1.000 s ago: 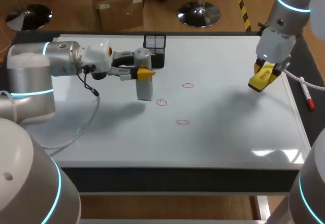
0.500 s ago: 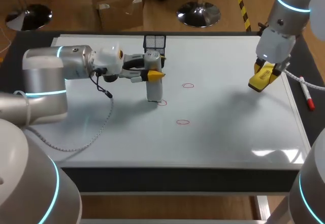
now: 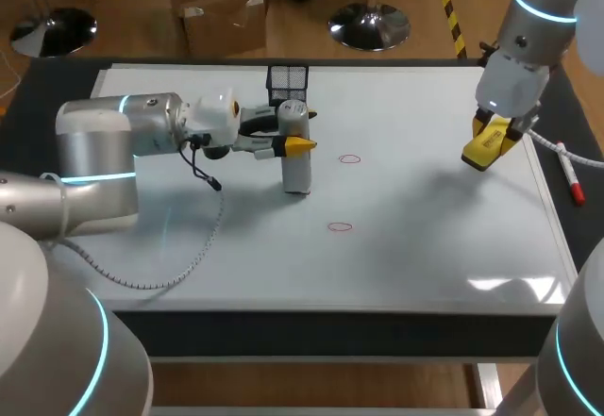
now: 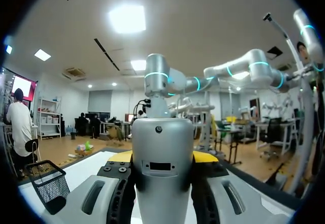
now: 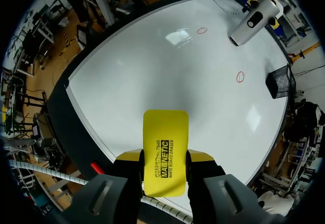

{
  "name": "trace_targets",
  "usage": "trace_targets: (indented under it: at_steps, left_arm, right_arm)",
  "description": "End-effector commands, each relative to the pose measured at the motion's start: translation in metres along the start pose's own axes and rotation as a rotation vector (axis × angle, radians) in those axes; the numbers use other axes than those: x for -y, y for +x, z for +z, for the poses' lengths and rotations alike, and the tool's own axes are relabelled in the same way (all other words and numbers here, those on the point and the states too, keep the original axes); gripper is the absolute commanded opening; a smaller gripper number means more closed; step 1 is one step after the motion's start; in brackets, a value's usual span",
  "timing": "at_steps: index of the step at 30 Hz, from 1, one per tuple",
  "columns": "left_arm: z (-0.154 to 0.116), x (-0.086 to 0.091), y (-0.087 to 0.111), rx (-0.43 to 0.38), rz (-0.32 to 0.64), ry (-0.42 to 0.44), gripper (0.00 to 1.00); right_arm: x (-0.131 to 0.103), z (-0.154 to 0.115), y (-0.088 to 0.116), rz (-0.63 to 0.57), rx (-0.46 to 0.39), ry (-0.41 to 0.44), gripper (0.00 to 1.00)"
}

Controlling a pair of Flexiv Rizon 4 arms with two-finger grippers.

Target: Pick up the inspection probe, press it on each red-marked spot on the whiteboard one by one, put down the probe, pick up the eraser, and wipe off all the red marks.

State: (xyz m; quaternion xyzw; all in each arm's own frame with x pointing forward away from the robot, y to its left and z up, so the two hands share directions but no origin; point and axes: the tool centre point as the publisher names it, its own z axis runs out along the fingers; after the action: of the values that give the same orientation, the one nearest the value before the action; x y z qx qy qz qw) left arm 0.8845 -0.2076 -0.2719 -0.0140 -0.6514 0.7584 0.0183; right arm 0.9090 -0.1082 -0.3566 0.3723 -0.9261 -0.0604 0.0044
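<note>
The grey cylindrical probe (image 3: pixel 296 166) stands upright on the whiteboard (image 3: pixel 425 246), with my left gripper (image 3: pixel 294 142) shut on its upper part. Its foot rests where the middle red mark was, so that mark is hidden. Two red circles show: one (image 3: pixel 350 159) to the probe's right and one (image 3: pixel 340 227) nearer the front. In the left wrist view the probe (image 4: pixel 162 168) fills the space between the yellow tips. My right gripper (image 3: pixel 489 144) hangs over the board's right side, shut on the yellow eraser (image 5: pixel 165 148). From there the probe (image 5: pixel 251 23) and two marks (image 5: pixel 202 30) (image 5: pixel 240 76) lie far ahead.
A black mesh basket (image 3: pixel 288 81) stands at the board's back edge, just behind the probe. A red marker pen (image 3: pixel 571 175) lies on the dark table to the right of the board. A grey cable (image 3: pixel 189 246) trails from my left wrist across the board's left part.
My left arm has carried the probe to the right and set it over the middle red mark, which is now covered. The right arm with the eraser has not moved.
</note>
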Motion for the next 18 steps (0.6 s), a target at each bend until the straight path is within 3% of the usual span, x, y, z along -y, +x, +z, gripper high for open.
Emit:
trace_targets:
  at_steps: [1, 18]
  left_arm:
    - [0.003, 0.0002, 0.0005, 0.001, 0.004, -0.001, 0.0]
    - [0.0065, -0.004, 0.0029, -0.002, 0.009, -0.02, 0.0]
  right_arm:
    - [0.0005, -0.0007, 0.0001, -0.001, -0.003, 0.002, 0.0]
    - [0.0005, -0.0007, 0.0001, -0.001, -0.003, 0.002, 0.0]
